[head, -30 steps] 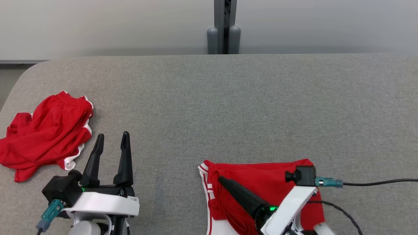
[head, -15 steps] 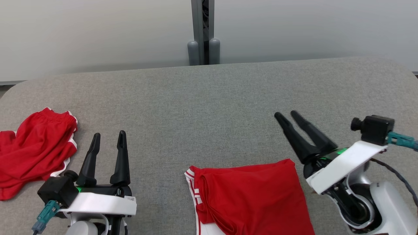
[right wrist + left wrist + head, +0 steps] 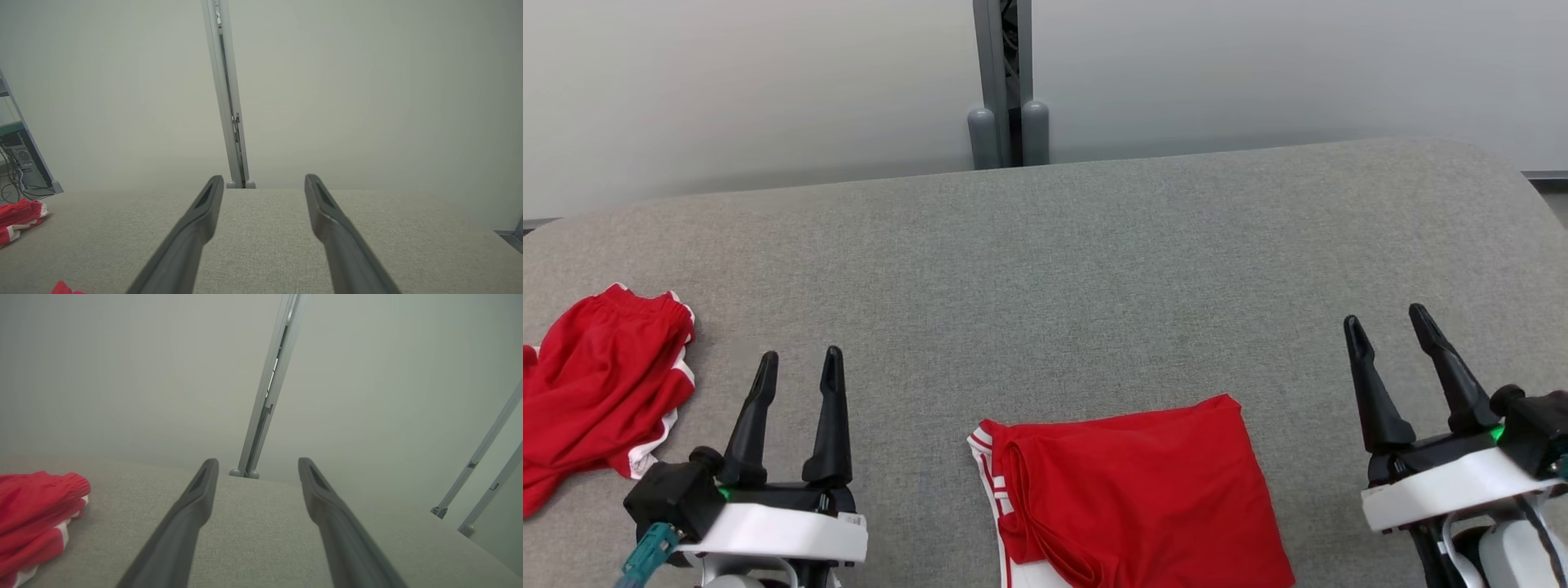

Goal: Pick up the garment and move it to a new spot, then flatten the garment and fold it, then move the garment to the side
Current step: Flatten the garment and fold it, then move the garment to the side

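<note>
Garment (image 3: 1135, 490) folded, move aside likely still to come
It lies flat on the grey surface (image 3: 1094, 269), at its near edge, between the left tool (image 3: 801, 353) and right tool (image 3: 1384, 314); both stand spread apart, empty, clear of the cloth.

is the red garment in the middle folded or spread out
Folded: the middle red garment lies as a compact, flat rectangle on the table, with stacked layers showing along its white-striped left edge.
</note>
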{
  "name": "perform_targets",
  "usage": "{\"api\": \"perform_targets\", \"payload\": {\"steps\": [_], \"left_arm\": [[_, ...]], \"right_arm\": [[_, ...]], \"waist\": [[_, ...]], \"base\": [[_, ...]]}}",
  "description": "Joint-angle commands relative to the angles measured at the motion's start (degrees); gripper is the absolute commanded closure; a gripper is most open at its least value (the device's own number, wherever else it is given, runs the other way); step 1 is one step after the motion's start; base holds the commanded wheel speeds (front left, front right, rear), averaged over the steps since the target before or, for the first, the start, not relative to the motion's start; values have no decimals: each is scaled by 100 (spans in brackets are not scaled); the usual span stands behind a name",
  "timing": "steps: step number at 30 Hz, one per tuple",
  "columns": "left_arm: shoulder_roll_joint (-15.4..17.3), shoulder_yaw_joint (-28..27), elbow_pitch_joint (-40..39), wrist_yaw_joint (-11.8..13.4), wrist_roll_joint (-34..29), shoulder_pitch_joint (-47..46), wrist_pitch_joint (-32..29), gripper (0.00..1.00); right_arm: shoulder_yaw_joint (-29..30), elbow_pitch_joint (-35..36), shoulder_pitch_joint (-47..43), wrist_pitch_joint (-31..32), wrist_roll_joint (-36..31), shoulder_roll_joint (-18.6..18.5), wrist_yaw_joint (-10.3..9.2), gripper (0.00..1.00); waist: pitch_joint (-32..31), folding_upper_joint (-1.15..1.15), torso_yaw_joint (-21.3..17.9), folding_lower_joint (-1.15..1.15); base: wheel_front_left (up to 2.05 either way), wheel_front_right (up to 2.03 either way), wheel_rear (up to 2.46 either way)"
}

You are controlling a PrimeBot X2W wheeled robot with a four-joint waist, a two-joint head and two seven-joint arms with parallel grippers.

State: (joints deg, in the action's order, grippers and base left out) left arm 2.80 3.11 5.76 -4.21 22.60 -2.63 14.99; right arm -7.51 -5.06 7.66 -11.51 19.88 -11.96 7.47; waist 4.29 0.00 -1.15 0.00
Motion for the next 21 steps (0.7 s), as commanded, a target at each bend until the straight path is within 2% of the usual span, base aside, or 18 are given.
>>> {"api": "perform_targets", "payload": {"steps": [1,6,16,17,18,21], "left_arm": [[19,-1,1,24,-72,49,20,0],[18,2,17,59,-41,189,20,0],[20,69,56,47,-17,170,20,0],[20,78,63,43,-16,170,20,0],[20,85,69,39,-15,166,20,0],[20,100,84,35,-10,126,20,0]], "right_arm": [[39,-64,-41,-90,-42,59,5,0],[51,-355,-79,-310,-389,202,5,0],[-4,-554,-26,-383,-492,266,5,0],[-34,-571,-37,-381,-492,252,5,65],[-69,-546,-34,-382,-527,219,5,100],[-299,-429,-104,-380,-458,163,5,100]], "waist": [[-5,0,-12,0],[-23,0,-40,0],[-38,0,9,0],[-35,0,16,0],[-29,0,24,0],[0,0,60,0]], "base": [[0,0,0],[0,0,0],[0,0,0],[0,0,0],[0,0,0],[0,0,0]]}}
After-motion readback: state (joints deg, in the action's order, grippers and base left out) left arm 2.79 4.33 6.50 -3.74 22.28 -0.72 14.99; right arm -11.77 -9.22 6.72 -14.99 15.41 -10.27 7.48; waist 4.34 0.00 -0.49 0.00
